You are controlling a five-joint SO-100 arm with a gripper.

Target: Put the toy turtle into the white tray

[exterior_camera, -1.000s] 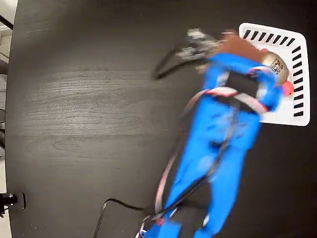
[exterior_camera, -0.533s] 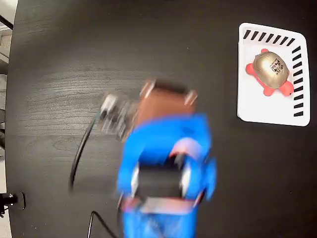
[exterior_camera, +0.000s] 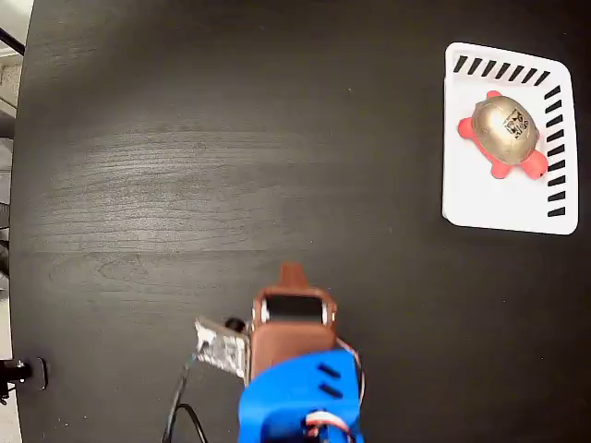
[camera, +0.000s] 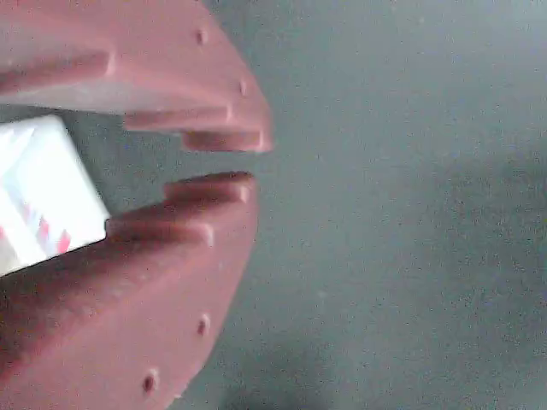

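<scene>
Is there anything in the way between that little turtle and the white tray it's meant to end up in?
Nothing is: the toy turtle already lies inside the white tray. The gripper is far off near the bottom edge of the fixed view, with only bare dark table between it and the tray.

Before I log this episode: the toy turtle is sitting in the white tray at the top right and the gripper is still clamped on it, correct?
Not quite. The toy turtle does sit in the white tray at the top right, but the fixed view shows the gripper far from it, near the bottom edge, holding nothing.
</scene>
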